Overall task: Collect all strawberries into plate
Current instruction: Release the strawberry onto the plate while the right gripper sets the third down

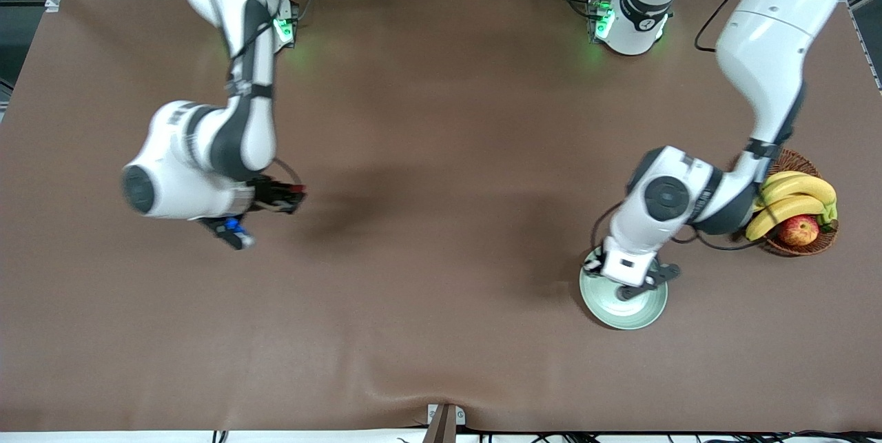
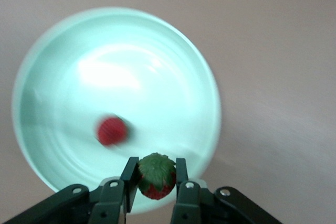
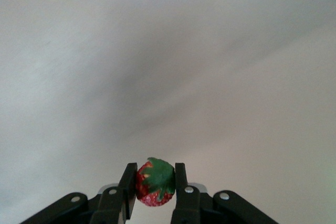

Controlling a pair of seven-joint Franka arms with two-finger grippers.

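Observation:
The pale mint-green plate [image 1: 644, 315] lies near the left arm's end of the table. My left gripper [image 1: 626, 283] hangs over it. In the left wrist view that gripper [image 2: 155, 165] is shut on a strawberry [image 2: 156, 178] with a green cap, above the plate's rim [image 2: 207, 124]. A second strawberry [image 2: 111, 130] lies in the plate. My right gripper [image 1: 291, 196] is up over bare table toward the right arm's end. In its wrist view it [image 3: 155, 169] is shut on another strawberry [image 3: 155, 184].
A brown wicker basket [image 1: 807, 162] with bananas [image 1: 792, 198] and a red-yellow apple [image 1: 799, 229] stands beside the plate, toward the left arm's end and a little farther from the front camera. A metal clamp [image 1: 444, 422] sits at the table's front edge.

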